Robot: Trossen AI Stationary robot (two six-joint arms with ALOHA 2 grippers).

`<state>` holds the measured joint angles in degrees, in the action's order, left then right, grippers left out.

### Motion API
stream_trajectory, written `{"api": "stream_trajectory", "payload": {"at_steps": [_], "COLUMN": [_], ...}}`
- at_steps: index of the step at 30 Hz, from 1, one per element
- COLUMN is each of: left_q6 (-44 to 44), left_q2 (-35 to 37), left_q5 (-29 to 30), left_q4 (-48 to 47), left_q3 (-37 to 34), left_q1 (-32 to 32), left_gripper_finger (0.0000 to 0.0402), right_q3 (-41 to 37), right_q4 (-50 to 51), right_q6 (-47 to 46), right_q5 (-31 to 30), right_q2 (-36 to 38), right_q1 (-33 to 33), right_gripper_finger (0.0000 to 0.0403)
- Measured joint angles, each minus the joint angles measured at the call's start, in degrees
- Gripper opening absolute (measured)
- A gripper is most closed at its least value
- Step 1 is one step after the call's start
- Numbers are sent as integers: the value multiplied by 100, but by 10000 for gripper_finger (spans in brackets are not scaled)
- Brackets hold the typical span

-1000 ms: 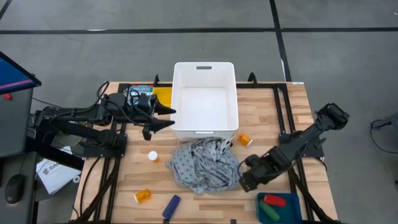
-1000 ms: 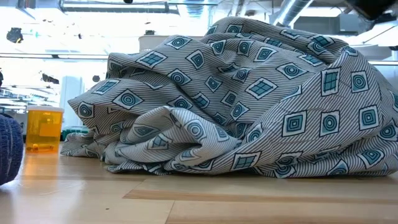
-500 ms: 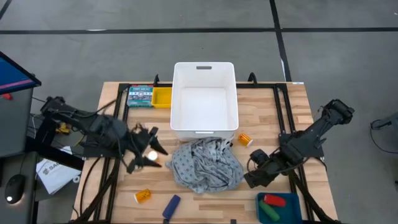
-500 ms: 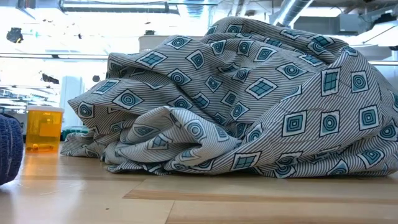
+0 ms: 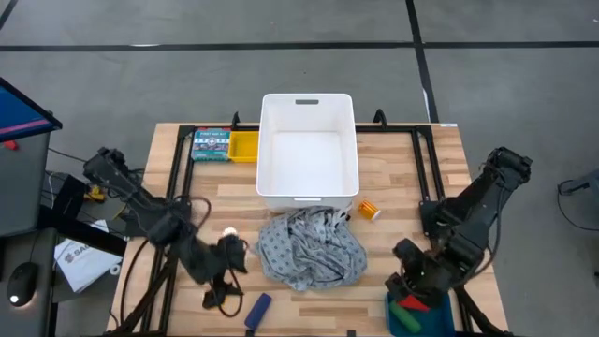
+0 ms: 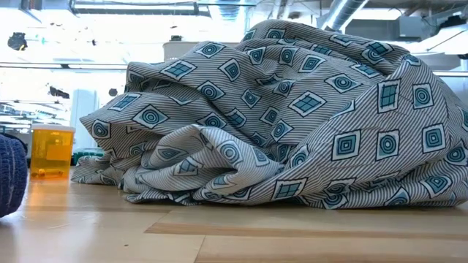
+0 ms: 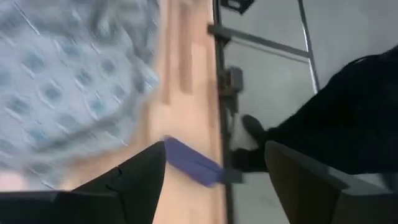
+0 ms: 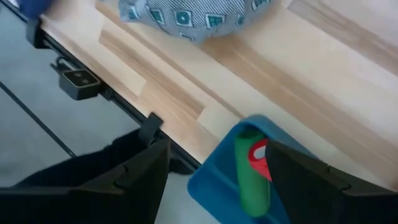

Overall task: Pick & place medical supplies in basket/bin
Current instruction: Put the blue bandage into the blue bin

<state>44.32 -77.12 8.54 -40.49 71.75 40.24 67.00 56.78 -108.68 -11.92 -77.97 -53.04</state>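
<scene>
The left gripper (image 5: 222, 281) hangs over the table's front-left part, its fingers spread with nothing between them — the dark blue cylinder (image 5: 257, 310) lies just beside it at about 4 o'clock, near the front edge. The right gripper (image 5: 409, 288) sits at the front-right, above the blue tray (image 5: 440, 318), fingers parted and empty; the tray holds the green piece (image 8: 251, 175) and the red bottle (image 8: 260, 155) side by side. The grey patterned cloth (image 5: 307, 246) lies crumpled mid-table, at 6 o'clock from the white bin (image 5: 308, 145). 1 orange pill bottle (image 5: 369, 210) rests at the cloth's 2 o'clock, and the white cap (image 5: 229, 233) at its 9 o'clock.
</scene>
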Motion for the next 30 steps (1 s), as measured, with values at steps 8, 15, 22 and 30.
{"api": "stream_trajectory", "payload": {"at_steps": [8,15,22,30], "left_q6": [2205,3280,3602,3952], "left_q2": [-820,-1661,-2168,-2847], "left_q5": [67,-111,516,343], "left_q4": [304,909,763,699], "left_q3": [15,12,12,8], "left_q1": [478,646,500,370], "left_gripper_finger": [280,295,304,302], "right_q3": [0,0,0,0], "right_q4": [17,14,-259,-197], "right_q6": [121,569,579,533], "right_q5": [-621,-762,-1208,-1370], "right_q2": [4,4,70,178], "right_q1": [-266,-94,-83,-80], "right_gripper_finger": [260,260,260,260]}}
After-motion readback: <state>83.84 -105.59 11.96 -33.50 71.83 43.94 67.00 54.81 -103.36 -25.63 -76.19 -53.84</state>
